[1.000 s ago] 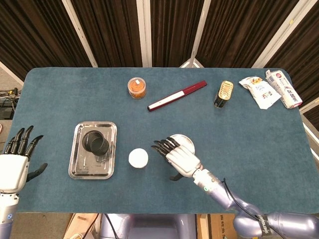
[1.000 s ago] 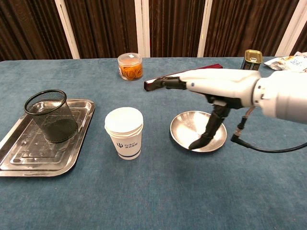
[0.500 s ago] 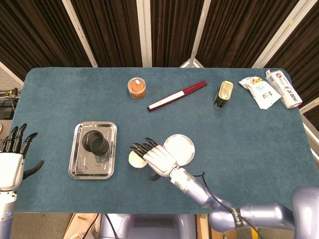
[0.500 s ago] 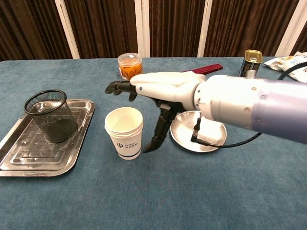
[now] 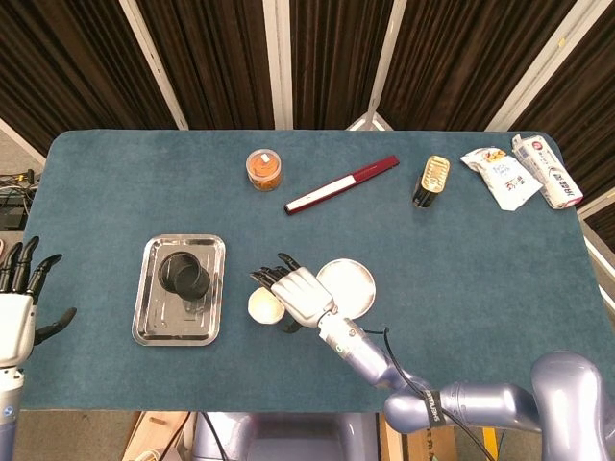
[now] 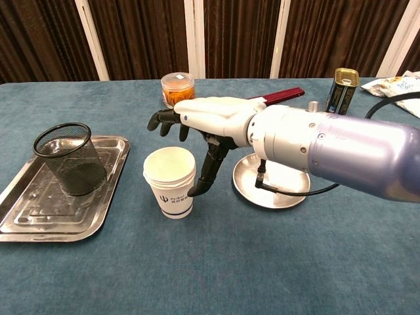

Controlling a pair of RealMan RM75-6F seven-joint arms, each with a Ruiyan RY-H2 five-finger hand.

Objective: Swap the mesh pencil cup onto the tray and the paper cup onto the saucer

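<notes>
The white paper cup (image 5: 259,306) (image 6: 170,184) stands upright on the blue cloth between the tray and the saucer. My right hand (image 5: 298,293) (image 6: 210,119) reaches over it from the right: the fingers (image 6: 164,121) curl just behind the rim and the thumb (image 6: 205,178) hangs beside the cup's right wall, not visibly gripping. The black mesh pencil cup (image 5: 184,274) (image 6: 69,159) stands in the steel tray (image 5: 154,325) (image 6: 39,226). The steel saucer (image 5: 354,285) (image 6: 283,190) is bare, partly behind my right forearm. My left hand (image 5: 17,309) hangs open off the table's left edge.
Along the far side lie a jar of orange bits (image 5: 263,169) (image 6: 178,90), a long red and white box (image 5: 341,184), a yellow can (image 5: 436,181) (image 6: 344,88), a snack packet and a white and red package. A cable trails under my right wrist over the saucer.
My right hand has swung left from above the saucer to the paper cup, the thumb dropping beside its right wall. My left hand has barely moved.
</notes>
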